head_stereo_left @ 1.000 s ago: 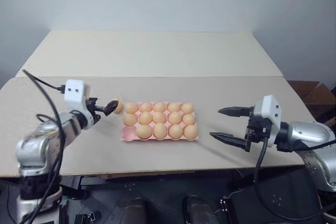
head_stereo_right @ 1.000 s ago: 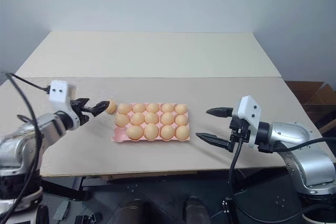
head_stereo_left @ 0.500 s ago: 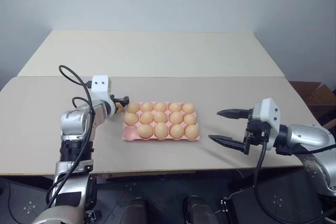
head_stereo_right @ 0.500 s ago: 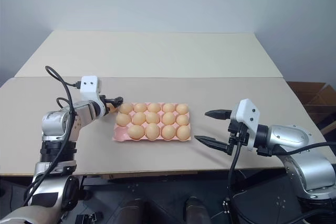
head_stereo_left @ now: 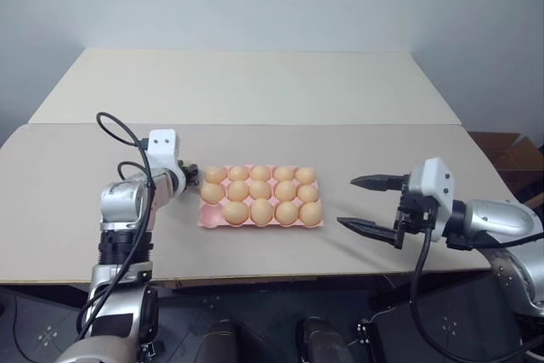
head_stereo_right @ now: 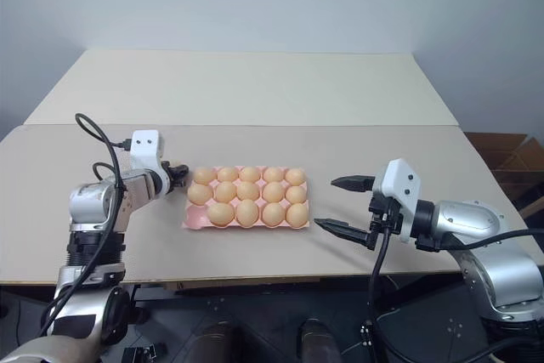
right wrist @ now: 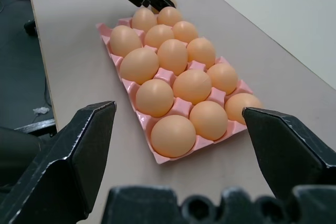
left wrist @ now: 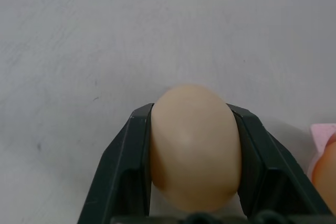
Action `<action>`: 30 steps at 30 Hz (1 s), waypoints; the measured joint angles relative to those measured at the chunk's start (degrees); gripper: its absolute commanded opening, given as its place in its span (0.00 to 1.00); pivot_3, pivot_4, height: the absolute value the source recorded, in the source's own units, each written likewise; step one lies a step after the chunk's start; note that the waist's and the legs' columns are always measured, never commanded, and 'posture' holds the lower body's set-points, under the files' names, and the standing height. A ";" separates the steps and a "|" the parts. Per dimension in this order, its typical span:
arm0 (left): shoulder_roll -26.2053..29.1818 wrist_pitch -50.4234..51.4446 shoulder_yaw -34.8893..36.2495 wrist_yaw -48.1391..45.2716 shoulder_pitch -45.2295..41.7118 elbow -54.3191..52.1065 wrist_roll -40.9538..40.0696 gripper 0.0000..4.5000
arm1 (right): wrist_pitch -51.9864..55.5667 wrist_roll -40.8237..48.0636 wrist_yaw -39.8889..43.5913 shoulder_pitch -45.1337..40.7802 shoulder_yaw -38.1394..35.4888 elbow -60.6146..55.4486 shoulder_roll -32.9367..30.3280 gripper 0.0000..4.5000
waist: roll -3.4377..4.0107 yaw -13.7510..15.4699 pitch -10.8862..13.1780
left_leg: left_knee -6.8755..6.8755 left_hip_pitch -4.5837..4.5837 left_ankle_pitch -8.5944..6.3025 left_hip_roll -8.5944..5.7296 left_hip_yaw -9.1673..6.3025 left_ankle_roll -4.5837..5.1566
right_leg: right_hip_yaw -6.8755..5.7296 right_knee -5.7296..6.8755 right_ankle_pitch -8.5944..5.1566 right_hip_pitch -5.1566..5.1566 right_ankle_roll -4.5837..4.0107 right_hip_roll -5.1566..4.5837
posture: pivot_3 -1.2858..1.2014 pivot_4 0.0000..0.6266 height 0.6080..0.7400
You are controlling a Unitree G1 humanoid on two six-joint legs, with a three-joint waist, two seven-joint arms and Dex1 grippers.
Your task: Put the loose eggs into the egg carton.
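The pale-pink egg carton (head_stereo_left: 205, 220) lies flat mid-table with several tan eggs (head_stereo_left: 261, 210) seated in its cups. Its near left corner cup is bare. My left gripper (head_stereo_left: 189, 178) sits low at the carton's left end, shut on one loose egg (left wrist: 194, 145). In the left wrist view that egg is pinched between the two black fingers (left wrist: 123, 166) over bare table. My right gripper (head_stereo_left: 347, 201) hovers to the right of the carton, open with nothing between its fingers. It looks along the rows of eggs (right wrist: 173, 135).
The beige table (head_stereo_left: 255, 91) reaches far back behind the carton, with a seam across it. A black cable (head_stereo_left: 115, 125) loops off my left arm. Brown cardboard boxes (head_stereo_left: 506, 146) stand past the table's right edge.
My left arm has folded inward. Its gripper has come down and closed on the egg where it lay, just left of the carton. The right arm has stayed put.
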 measured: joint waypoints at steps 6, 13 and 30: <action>5.60 -1.43 -1.93 -4.16 3.31 -6.74 1.17 0.38 | 0.01 0.00 -0.46 -0.67 0.09 0.32 0.18 1.00 | 0.00 -0.34 0.00 | 0.00 -0.05 0.00 0.03 0.00 0.00 | 0.00 0.00 0.00 -0.07 0.00 0.02 | 0.52 0.24 1.00; 23.14 -14.37 0.60 -35.01 19.72 -22.97 -8.16 0.38 | 0.04 0.11 -1.13 1.22 -0.23 -0.53 0.31 1.00 | 0.06 -0.97 0.01 | -0.02 -0.02 -0.03 0.12 0.13 -0.02 | 0.00 0.00 -0.08 -0.11 -0.13 -0.05 | 0.52 0.24 1.00; 24.81 -24.56 -9.55 -49.72 21.58 -23.71 -8.02 0.80 | 0.05 0.19 -2.73 1.39 -0.03 -1.72 1.17 1.00 | 0.07 0.01 0.01 | 0.04 -0.05 -0.01 0.15 0.10 0.03 | -0.03 0.01 -0.11 -0.09 -0.10 0.05 | 0.52 0.24 1.00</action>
